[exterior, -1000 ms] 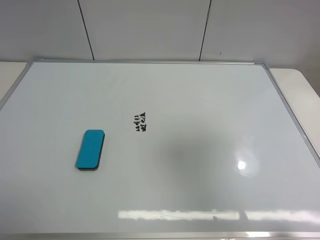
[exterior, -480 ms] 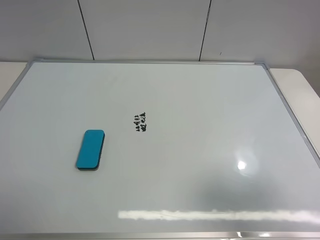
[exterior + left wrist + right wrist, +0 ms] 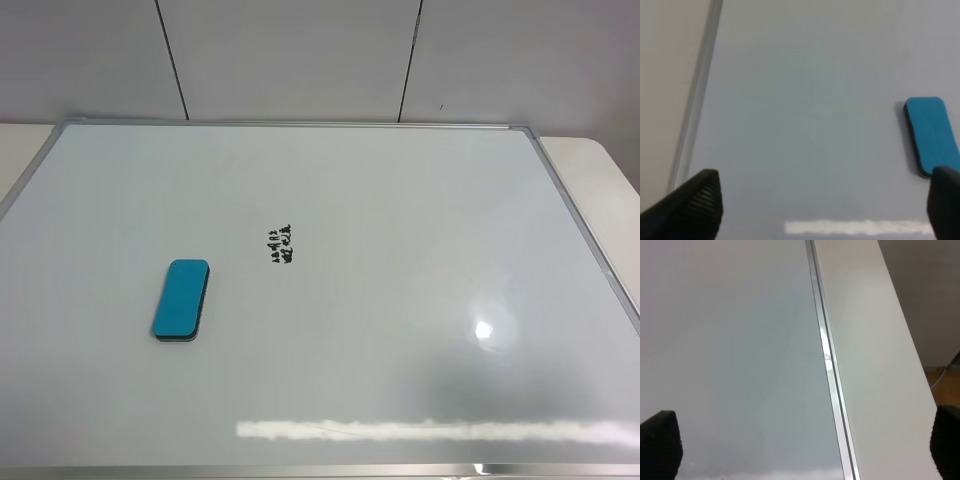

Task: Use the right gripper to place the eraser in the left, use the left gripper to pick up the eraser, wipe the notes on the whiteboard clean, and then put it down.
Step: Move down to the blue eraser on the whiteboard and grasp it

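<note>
The teal-blue eraser (image 3: 181,299) lies flat on the left half of the whiteboard (image 3: 400,200), nothing touching it. The notes (image 3: 281,243), a small black scribble, sit near the board's middle, to the right of the eraser. Neither arm appears in the exterior high view. In the left wrist view my left gripper (image 3: 822,207) is open above bare board, with the eraser (image 3: 931,134) off to one side beyond one fingertip (image 3: 946,200). My right gripper (image 3: 804,447) is open and holds nothing, hovering over the board's silver frame (image 3: 829,365).
A pale tabletop (image 3: 875,365) runs outside the board's right frame, and floor with a cable shows past the table's edge. A white panelled wall (image 3: 300,60) stands behind the board. The left frame (image 3: 695,100) borders more tabletop.
The eraser and notes have not moved. A faint shadow over the board's middle has gone, and a dim one now lies along the lower right of the board.
</note>
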`<action>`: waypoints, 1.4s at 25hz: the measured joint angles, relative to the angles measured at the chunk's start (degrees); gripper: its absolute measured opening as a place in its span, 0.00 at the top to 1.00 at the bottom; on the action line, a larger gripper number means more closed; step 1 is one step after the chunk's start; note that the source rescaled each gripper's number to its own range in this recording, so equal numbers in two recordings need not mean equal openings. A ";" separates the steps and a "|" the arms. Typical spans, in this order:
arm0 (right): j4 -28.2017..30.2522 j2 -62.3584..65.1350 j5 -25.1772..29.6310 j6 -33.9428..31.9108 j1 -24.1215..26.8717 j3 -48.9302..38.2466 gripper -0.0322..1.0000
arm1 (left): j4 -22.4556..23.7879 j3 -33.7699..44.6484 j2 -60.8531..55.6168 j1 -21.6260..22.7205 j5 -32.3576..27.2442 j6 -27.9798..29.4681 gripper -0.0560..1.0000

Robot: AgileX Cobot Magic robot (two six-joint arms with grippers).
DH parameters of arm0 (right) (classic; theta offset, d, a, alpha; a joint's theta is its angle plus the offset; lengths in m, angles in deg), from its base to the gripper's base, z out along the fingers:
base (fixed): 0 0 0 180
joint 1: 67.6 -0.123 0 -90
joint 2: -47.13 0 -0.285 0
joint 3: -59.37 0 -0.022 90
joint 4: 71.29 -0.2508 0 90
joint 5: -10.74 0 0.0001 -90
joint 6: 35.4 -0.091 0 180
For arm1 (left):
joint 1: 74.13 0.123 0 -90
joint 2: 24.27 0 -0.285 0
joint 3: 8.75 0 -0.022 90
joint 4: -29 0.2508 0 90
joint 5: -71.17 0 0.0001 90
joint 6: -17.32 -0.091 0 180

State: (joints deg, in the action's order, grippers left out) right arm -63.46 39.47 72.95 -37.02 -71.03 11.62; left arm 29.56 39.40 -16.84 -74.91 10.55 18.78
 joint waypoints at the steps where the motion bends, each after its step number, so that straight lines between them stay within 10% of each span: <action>1: -0.06 0.00 -0.15 0.00 0.00 0.00 0.00 | 0.00 0.00 0.00 0.00 0.00 0.00 0.35; 35: -0.09 0.00 -0.27 0.00 0.00 -0.02 0.00 | 0.00 0.00 0.00 0.00 0.05 0.07 0.35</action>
State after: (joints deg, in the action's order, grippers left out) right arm -63.54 39.47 72.68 -37.02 -71.03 11.59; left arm 29.56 39.40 -16.84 -74.91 10.60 18.85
